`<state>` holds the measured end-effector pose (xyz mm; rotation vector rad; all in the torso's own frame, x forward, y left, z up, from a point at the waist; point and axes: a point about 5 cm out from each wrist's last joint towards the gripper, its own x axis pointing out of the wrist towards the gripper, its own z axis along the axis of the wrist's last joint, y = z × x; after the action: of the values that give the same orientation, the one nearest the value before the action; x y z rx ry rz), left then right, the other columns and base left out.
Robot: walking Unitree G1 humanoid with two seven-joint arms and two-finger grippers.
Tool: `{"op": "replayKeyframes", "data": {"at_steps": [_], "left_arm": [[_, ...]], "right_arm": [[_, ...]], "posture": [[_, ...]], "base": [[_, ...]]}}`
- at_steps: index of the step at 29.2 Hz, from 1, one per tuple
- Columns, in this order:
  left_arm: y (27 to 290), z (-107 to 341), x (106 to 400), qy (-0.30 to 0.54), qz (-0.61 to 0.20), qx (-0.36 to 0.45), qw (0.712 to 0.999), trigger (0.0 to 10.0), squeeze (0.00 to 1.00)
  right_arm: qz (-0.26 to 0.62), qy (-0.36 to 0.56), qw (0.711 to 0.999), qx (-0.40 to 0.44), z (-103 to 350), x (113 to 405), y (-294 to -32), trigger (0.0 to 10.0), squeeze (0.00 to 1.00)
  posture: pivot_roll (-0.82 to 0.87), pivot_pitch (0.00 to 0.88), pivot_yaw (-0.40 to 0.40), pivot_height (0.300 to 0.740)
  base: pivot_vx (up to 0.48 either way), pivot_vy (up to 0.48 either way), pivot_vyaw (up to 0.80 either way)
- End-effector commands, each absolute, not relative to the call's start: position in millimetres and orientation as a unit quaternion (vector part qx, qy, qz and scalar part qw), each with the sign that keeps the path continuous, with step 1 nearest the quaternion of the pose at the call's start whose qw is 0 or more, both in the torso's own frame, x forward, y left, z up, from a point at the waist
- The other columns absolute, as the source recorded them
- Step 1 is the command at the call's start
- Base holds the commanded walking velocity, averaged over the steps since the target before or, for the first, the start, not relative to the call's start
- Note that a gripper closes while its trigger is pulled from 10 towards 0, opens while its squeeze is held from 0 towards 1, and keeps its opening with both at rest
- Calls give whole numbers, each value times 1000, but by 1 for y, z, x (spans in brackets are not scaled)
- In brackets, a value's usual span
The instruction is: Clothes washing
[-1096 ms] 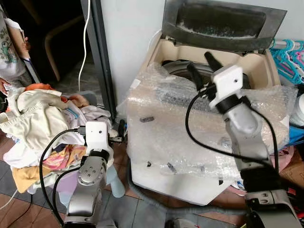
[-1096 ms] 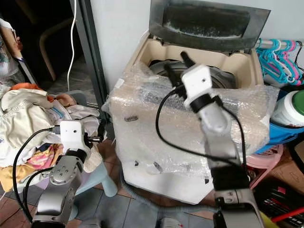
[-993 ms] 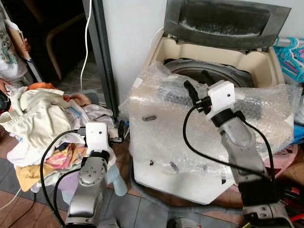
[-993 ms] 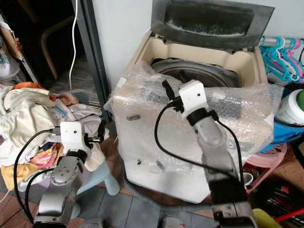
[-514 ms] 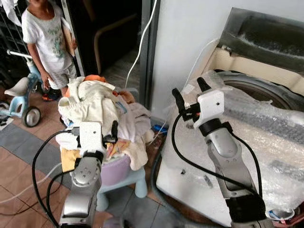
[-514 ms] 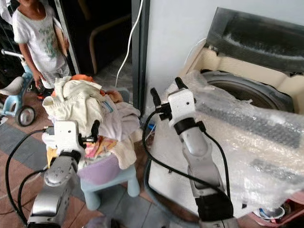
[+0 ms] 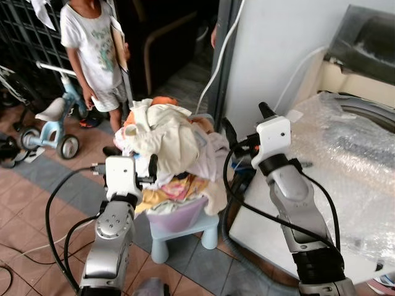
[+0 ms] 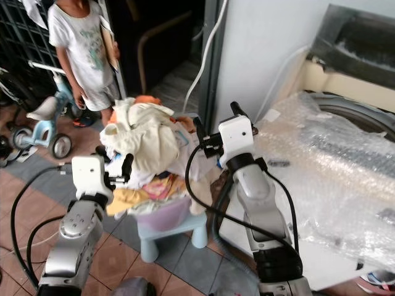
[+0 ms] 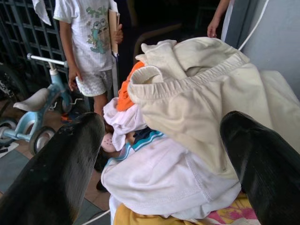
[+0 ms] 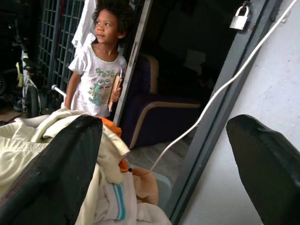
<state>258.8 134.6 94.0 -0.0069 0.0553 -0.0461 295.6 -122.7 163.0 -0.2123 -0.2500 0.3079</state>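
A heap of clothes [image 7: 166, 132], cream and white on top with orange and yellow pieces below, overflows a purple basket [image 7: 179, 216] set on a pale blue stool [image 7: 185, 233]. My left gripper [image 7: 131, 159] is open just in front of the heap's near side; in the left wrist view its fingers [image 9: 61, 178] flank the cream garment [image 9: 197, 108]. My right gripper [image 7: 245, 123] is open and empty, raised beside the heap's right side by the wall. The washing machine [image 7: 345, 160], wrapped in bubble wrap, stands to the right with its lid [image 7: 370, 37] up.
A person [image 7: 92, 55] stands behind the heap by the dark doorway, beside a small tricycle [image 7: 52, 123]. A white cable [image 7: 222, 61] hangs down the grey door frame. A person's hand [image 9: 213, 28] shows in the doorway. Tiled floor lies to the left.
The view has swung left from the washer to the clothes heap. My right gripper has come away from the washer's tub and now stands beside the heap; both grippers stay open.
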Motion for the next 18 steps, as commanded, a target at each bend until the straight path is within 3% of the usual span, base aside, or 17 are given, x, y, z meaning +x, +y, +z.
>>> {"op": "replayKeyframes", "data": {"at_steps": [1,6,11,16,17,18], "left_arm": [[134,97,258,20,-21,-5,1000,10000,0],[139,102,263,7,-19,1,1000,10000,0],[141,101,264,9,-12,8,1000,10000,0],[140,95,256,22,-7,4,1000,10000,0],[138,96,256,22,-11,-1,1000,10000,0],[138,96,256,23,-11,-2,1000,10000,0]], "right_arm": [[150,-128,975,-102,167,296,-125,10000,1000],[177,-126,972,-95,168,301,-115,10000,1000],[186,-117,971,-90,168,307,-111,10000,1000],[210,-77,970,-99,154,303,-108,10000,1000],[210,-56,970,-104,147,301,-110,10000,537],[218,-38,970,-105,141,300,-110,10000,220]], "posture": [[26,0,-19,740],[39,0,-26,740],[45,0,-27,740],[40,0,-24,740],[37,0,-23,740],[37,0,-23,740]], "base": [[0,0,800],[397,0,519],[381,0,0],[48,0,0],[0,0,0],[0,0,0]]}}
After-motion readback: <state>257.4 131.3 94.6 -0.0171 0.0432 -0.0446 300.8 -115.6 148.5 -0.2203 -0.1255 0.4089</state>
